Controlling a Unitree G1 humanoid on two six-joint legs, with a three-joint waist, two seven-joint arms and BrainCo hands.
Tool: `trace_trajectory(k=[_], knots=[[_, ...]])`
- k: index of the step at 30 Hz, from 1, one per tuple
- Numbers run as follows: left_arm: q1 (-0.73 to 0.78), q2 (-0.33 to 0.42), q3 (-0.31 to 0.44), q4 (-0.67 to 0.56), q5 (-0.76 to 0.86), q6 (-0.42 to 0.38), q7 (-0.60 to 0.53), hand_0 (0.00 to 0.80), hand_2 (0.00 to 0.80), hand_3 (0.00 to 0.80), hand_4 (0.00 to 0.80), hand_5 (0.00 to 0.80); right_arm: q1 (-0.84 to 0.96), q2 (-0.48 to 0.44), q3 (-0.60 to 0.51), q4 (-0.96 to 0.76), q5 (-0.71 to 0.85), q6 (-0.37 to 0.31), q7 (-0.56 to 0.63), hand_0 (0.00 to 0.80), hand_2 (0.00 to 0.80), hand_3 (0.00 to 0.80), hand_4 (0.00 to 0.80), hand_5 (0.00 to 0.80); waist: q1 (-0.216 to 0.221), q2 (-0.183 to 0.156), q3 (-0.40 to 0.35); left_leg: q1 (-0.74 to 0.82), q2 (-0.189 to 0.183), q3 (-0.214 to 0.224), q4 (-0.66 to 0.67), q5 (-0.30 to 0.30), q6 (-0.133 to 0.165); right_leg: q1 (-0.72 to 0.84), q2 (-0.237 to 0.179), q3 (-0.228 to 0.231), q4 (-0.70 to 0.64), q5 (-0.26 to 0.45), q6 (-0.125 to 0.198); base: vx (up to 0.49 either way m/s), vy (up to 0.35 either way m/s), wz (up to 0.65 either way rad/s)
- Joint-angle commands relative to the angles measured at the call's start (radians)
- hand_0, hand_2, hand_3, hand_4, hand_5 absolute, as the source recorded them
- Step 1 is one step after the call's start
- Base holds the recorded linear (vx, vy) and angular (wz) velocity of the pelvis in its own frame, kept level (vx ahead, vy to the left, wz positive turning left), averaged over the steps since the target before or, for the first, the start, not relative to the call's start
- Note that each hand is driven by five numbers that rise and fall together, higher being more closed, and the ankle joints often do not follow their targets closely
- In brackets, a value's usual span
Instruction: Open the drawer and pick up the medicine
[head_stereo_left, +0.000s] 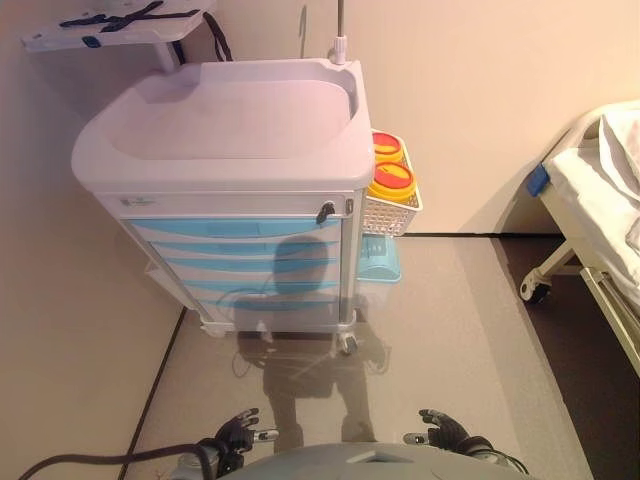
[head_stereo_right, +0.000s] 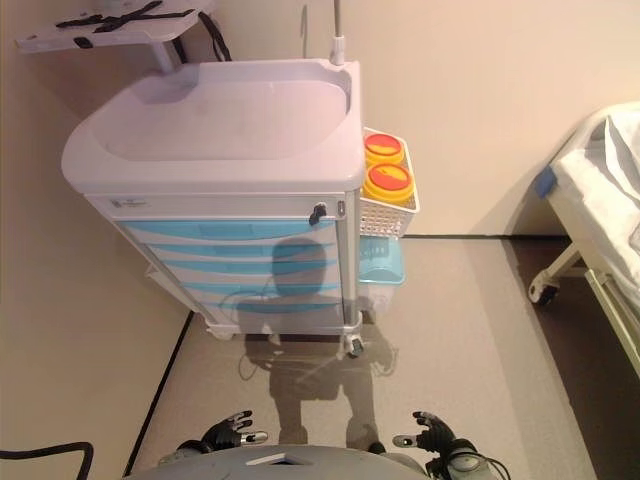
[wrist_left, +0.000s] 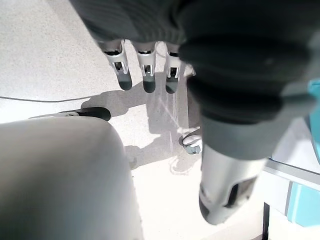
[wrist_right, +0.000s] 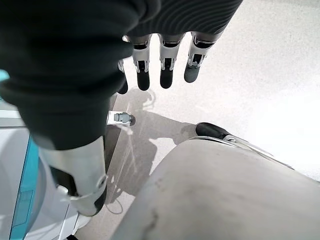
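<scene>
From the head cameras, you face a white plastic medical cart (head_stereo_left: 225, 130) with a stack of pale blue drawers (head_stereo_left: 240, 262), all closed, so the medicine is hidden, presumably inside one. A white wire basket holding two yellow, red-lidded containers (head_stereo_left: 391, 178) hangs on the cart's right side, and a white hospital bed (head_stereo_left: 600, 190) stands further right. Your left hand (head_stereo_left: 238, 430) and right hand (head_stereo_left: 443, 430) hang low, well apart from the cart. In each wrist view, the fingers (wrist_left: 145, 75) are straight, apart and empty. Step closer, then hook one drawer's front edge and pull straight back.
</scene>
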Motion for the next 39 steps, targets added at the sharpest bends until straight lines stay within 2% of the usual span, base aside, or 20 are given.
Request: trace_trajectory(k=[1,17,29,35,39], knots=[[-0.052,0.004,0.020,0.044,0.016,-0.042,-0.003,0.000,0.000,0.000,0.000,0.000,-0.055,0.012,0.029,0.025,-0.014,-0.032,0.009,0.000,0.000,0.000,0.000,0.000,0.010,-0.056,0.005,-0.018,-0.082,0.077,0.049,-0.109,0.040,0.027,-0.010,0.002,0.009,-0.047,0.054,0.000,0.000,0.00],[-0.048,0.009,0.042,0.056,0.010,-0.031,0.045,0.000,0.000,0.000,0.000,0.000,-0.051,0.017,0.020,0.042,-0.017,-0.043,0.008,0.000,0.000,0.000,0.000,0.000,0.010,-0.056,0.003,-0.022,-0.085,0.074,0.048,-0.107,0.043,0.021,-0.009,0.004,0.018,-0.051,0.052,0.000,0.000,0.00],[-0.037,0.006,0.078,0.067,-0.059,-0.042,0.064,0.000,0.000,0.000,0.000,0.000,-0.038,0.019,0.023,0.048,-0.033,-0.052,0.015,0.000,0.000,0.000,0.000,0.000,0.001,-0.056,0.018,-0.042,-0.098,0.068,0.088,-0.125,0.056,-0.001,-0.020,0.030,0.049,-0.059,0.051,0.047,0.010,0.00],[-0.065,0.008,0.076,0.055,-0.143,-0.058,0.065,0.000,0.000,0.000,0.000,0.000,-0.060,-0.004,0.032,0.024,-0.002,-0.056,-0.005,0.000,0.000,0.000,0.000,0.000,-0.008,-0.055,0.065,-0.112,-0.112,0.070,0.163,-0.146,0.074,-0.075,-0.027,0.057,0.105,-0.064,0.045,-0.023,0.069,-0.05],[-0.101,0.010,0.081,0.041,-0.255,-0.091,0.058,0.000,0.000,0.000,0.000,0.000,-0.089,-0.018,0.031,0.002,0.037,-0.063,-0.031,0.000,0.000,0.000,0.000,0.000,-0.023,-0.057,0.123,-0.166,-0.109,0.091,0.207,-0.157,0.086,-0.155,-0.034,0.086,0.173,-0.068,0.049,-0.071,0.101,-0.20]])
